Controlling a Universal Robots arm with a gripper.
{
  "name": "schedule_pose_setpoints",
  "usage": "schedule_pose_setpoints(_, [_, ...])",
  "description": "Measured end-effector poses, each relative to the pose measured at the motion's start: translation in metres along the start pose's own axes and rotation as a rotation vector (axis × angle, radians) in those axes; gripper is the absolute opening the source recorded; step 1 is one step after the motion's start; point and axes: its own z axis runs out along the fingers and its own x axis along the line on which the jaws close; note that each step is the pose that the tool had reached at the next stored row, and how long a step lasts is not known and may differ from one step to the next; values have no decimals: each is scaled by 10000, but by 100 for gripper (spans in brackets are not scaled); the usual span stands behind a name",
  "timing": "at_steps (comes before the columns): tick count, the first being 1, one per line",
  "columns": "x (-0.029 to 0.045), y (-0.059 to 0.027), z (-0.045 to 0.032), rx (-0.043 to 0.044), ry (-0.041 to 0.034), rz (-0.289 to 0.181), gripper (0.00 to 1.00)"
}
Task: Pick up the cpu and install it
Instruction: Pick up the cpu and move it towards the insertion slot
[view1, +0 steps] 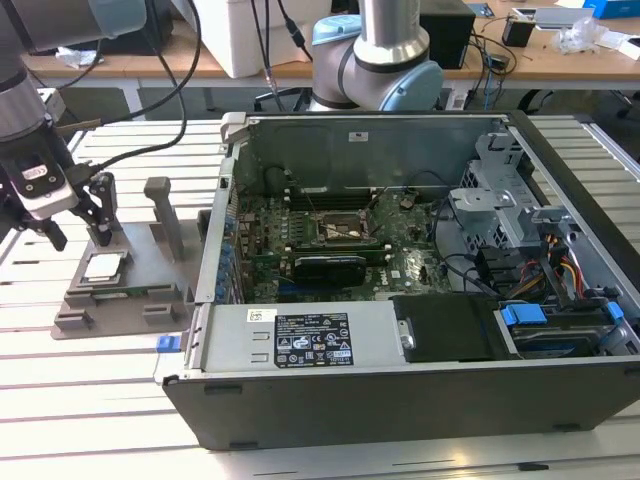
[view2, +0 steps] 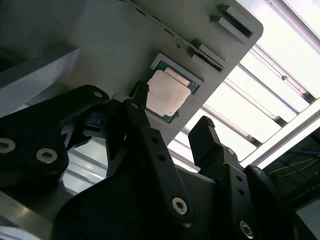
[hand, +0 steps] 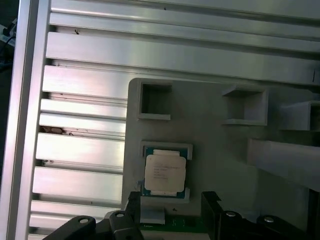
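Note:
The cpu (view1: 103, 266) is a small silvery square lying flat in a recess of the grey plastic fixture (view1: 140, 300) at the exterior view's left. My gripper (view1: 78, 236) hangs just above it, open, with nothing between its fingers. In both wrist views the cpu (view2: 167, 93) (hand: 165, 172) lies below the gripper (view2: 172, 112) (hand: 171, 200), whose two black fingertips stand apart on either side of it without touching it. The dark metal-framed socket (view1: 345, 230) sits on the motherboard inside the open computer case (view1: 400, 380).
One upright grey post rises from the fixture beside the gripper. The case's left wall (view1: 215, 250) stands between the fixture and the motherboard. Drive bays and cables (view1: 540, 260) crowd the case's right side. Slatted aluminium table (view1: 60, 400) lies around.

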Motion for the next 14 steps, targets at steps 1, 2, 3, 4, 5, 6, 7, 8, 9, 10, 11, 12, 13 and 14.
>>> schedule_pose_setpoints(1, [-2,21,44,15,2,-32,60])
schedule_pose_setpoints(2, [-3,33,83,18,4,-50,60])
schedule_pose_setpoints(3, [-3,40,108,17,3,-65,60])
schedule_pose_setpoints(4, [-4,45,128,17,2,-78,60])
schedule_pose_setpoints(5, [-4,56,168,17,2,-112,60])
schedule_pose_setpoints(6, [-5,63,200,17,2,-162,60])
schedule_pose_setpoints(7, [-6,72,229,16,2,-193,60])
schedule_pose_setpoints(8, [-6,78,251,17,3,-207,60])
schedule_pose_setpoints(9, [-6,87,283,18,4,-222,60])
schedule_pose_setpoints(10, [-7,92,316,20,4,-240,60])
schedule_pose_setpoints(11, [-7,93,337,20,4,-251,60])
schedule_pose_setpoints(12, [-7,94,357,20,3,-259,60])
schedule_pose_setpoints(13, [-6,94,375,20,3,-264,60])
schedule_pose_setpoints(14, [-6,94,394,21,3,-268,60])
